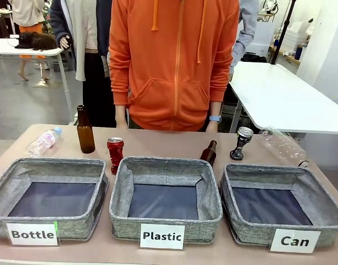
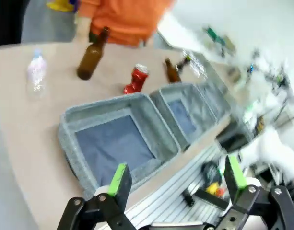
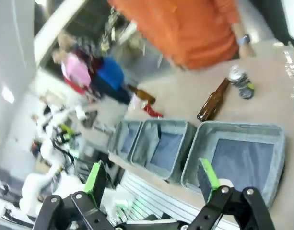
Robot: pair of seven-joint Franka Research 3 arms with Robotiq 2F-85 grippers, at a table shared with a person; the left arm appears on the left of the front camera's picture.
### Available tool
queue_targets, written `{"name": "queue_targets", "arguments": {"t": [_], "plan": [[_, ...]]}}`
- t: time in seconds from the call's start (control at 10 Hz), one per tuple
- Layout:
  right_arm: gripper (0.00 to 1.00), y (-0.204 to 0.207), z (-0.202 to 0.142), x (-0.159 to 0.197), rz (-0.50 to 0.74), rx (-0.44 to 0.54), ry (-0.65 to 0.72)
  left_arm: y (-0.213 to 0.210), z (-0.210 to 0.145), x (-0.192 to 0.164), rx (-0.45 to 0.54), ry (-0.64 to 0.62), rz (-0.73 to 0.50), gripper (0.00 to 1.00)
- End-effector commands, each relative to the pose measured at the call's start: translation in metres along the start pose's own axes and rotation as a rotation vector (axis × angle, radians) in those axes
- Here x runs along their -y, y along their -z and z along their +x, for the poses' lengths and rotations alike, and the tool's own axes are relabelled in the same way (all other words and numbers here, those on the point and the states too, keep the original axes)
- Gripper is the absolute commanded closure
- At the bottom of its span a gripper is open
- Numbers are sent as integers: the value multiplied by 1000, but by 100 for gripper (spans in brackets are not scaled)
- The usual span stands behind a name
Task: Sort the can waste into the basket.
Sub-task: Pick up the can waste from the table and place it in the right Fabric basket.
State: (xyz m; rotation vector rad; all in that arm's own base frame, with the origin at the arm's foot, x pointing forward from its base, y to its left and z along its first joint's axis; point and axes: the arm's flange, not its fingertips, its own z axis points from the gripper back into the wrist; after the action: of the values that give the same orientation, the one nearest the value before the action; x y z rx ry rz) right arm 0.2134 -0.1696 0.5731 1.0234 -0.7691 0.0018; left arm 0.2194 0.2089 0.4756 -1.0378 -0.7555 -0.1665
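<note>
A dented red can (image 1: pixel 115 154) stands on the table behind the gap between the "Bottle" and "Plastic" bins; it appears too in the left wrist view (image 2: pixel 136 79) and the right wrist view (image 3: pixel 150 110). A black twisted can (image 1: pixel 241 143) with a silver top stands behind the grey "Can" basket (image 1: pixel 233 190), which holds nothing; the black can (image 3: pixel 241 82) and the basket (image 3: pixel 276 132) also appear in the right wrist view. My left gripper (image 2: pixel 174 181) is open, high above the near edge by the "Bottle" bin. My right gripper (image 3: pixel 152 177) is open, high above the near edge, with nothing between its fingers.
Grey bins "Bottle" (image 1: pixel 14 168) and "Plastic" (image 1: pixel 122 174) sit left of the basket. Brown bottles stand (image 1: pixel 85 131) and lie (image 1: pixel 208 153) behind them. Clear plastic bottles lie far left (image 1: pixel 43 142) and far right (image 1: pixel 282 144). A person in an orange hoodie (image 1: pixel 174 61) stands at the far edge.
</note>
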Motion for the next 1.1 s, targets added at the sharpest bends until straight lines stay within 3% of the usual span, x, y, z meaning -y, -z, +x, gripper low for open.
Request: {"name": "queue_targets", "arguments": {"t": [0.0,0.2,0.4,0.5,0.6,1.0], "plan": [[0,-10,-30,38,35,110,97,6,-16,-18,218,-147,-65,0],[0,-22,-40,86,36,140,242,20,-31,-16,361,-220,-126,0],[0,-18,-50,114,2,159,312,49,-35,9,388,-211,-122,0],[0,-10,-51,117,-101,150,312,60,-31,16,399,-192,-121,0],[0,-47,-30,115,-6,158,322,-17,10,-32,382,-260,-130,0],[0,-47,-30,115,-6,158,322,-17,10,-32,382,-260,-130,0]]}}
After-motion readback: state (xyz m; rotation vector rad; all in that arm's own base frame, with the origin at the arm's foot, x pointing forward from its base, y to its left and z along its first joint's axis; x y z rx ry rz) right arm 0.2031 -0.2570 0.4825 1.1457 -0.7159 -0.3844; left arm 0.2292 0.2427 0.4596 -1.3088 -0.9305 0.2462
